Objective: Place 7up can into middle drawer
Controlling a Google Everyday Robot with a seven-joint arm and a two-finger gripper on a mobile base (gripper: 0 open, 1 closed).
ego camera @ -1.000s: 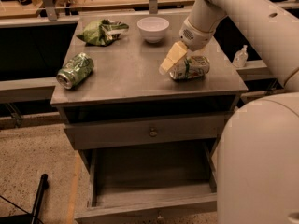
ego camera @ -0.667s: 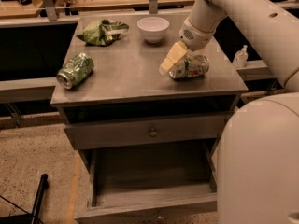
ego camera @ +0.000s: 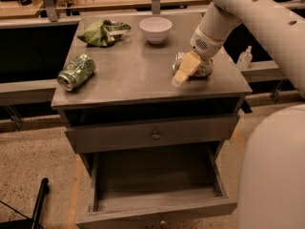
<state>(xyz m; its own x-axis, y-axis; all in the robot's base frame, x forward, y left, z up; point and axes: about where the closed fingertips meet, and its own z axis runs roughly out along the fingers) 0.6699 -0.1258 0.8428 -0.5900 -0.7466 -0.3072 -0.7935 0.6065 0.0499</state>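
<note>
Workshop benches and dark shelving run behind a grey cabinet whose worktop (ego camera: 138, 80) carries all the loose items.

1. Task item: the 7up can (ego camera: 205, 69) lies on its side near the right front part of the worktop, well apart from the other items. It is not yet in the drawer.
2. Gripper: the gripper (ego camera: 187, 69) is down on the can, reaching in from the upper right, with its beige part lying across the can's near face. Whether the jaws are closed on the can cannot be told. The low, angled approach suits a can lying flat, and this is judged a pick-up step.
3. Destination: the middle drawer (ego camera: 157, 208) stands pulled out at the bottom, its floor bare, ready for a drop from above. The knobbed drawer front (ego camera: 152, 135) above it is closed, so the can must go out past the cabinet's front and down.
4. Appearance of the can: silvery-white body, pale metal end facing left, faint green marks on the right; most of the label is covered.
5. Other items: a dented green can (ego camera: 75, 72) at left, a green bag (ego camera: 102, 32) and a white bowl (ego camera: 156, 29) at the rear.
</note>
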